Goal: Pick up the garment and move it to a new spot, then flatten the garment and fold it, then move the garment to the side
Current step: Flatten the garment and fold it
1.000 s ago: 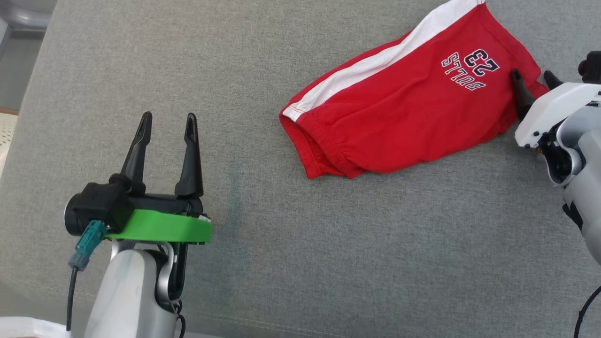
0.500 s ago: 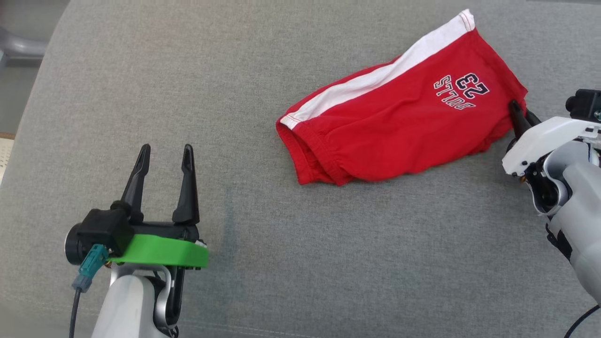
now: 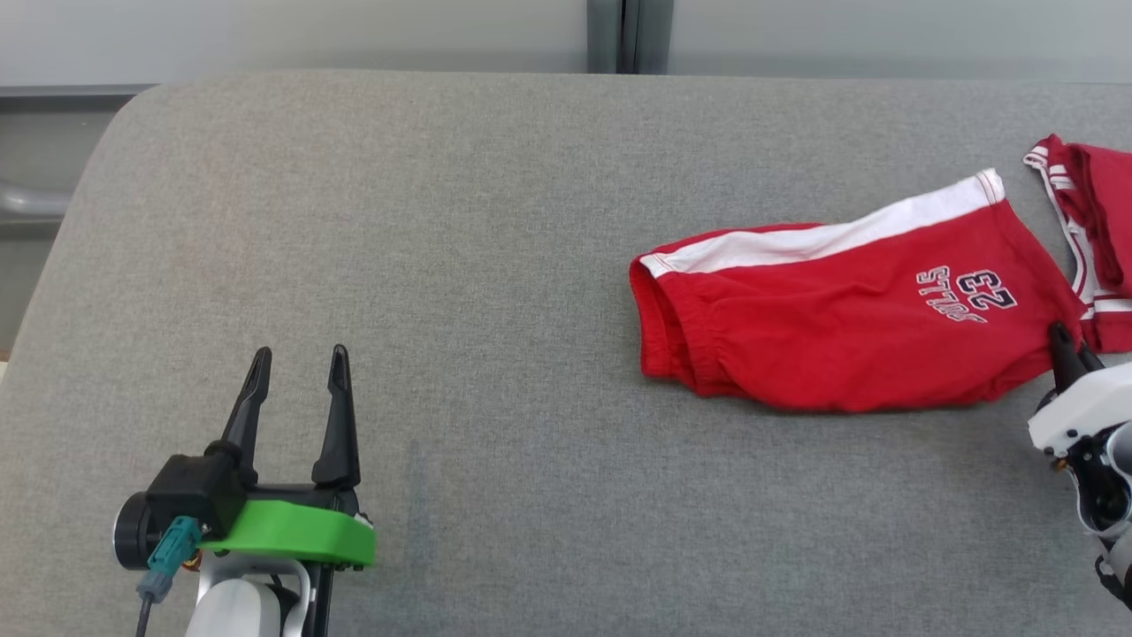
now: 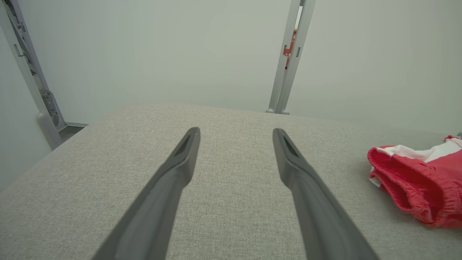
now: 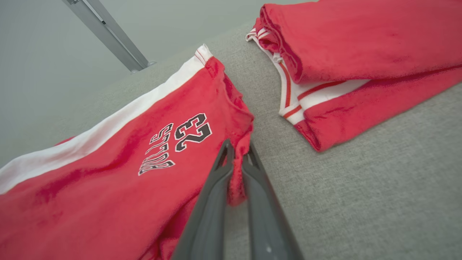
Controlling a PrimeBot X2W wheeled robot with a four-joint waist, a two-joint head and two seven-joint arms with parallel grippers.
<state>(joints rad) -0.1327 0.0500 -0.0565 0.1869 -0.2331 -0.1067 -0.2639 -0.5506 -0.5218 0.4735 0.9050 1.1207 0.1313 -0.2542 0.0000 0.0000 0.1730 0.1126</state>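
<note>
Two grippers, head view: left gripper [image 3: 300, 354] low at left, right gripper [image 3: 1068, 343] at right edge.
Left state, head view: fingers spread wide, nothing between, over bare grey cushion [image 3: 495, 265], well apart from the cloth.
Shorts [image 3: 849, 327], head view: red with white side stripe, lying on cushion's right half, waistband end to the left, dark lettering and 23 near the right end.
Right state, head view: tips pinched together on lower right corner of shorts.
Jersey [image 3: 1097, 221], head view: red with white and red trim, just beside shorts at far right, cut by frame edge.
Left gripper [image 4: 235, 130], left wrist view: two fingers wide apart, gap empty, cushion [image 4: 108, 151] beneath.
Shorts [image 4: 415, 187], left wrist view: at right edge, gathered waistband facing camera, resting on cushion, well clear of fingers.
Backdrop, left wrist view: pale wall [image 4: 144, 54], metal post [image 4: 288, 54] past cushion's far edge.
Right gripper [image 5: 239, 148], right wrist view: fingers closed on a fold of red cloth at hem corner of shorts [image 5: 108, 173], cloth squeezed between tips.
Print, right wrist view: BULLS and 23, just left of the tips.
Jersey [image 5: 361, 54], right wrist view: folded, upper right, narrow strip of cushion [image 5: 379, 180] between it and shorts.
</note>
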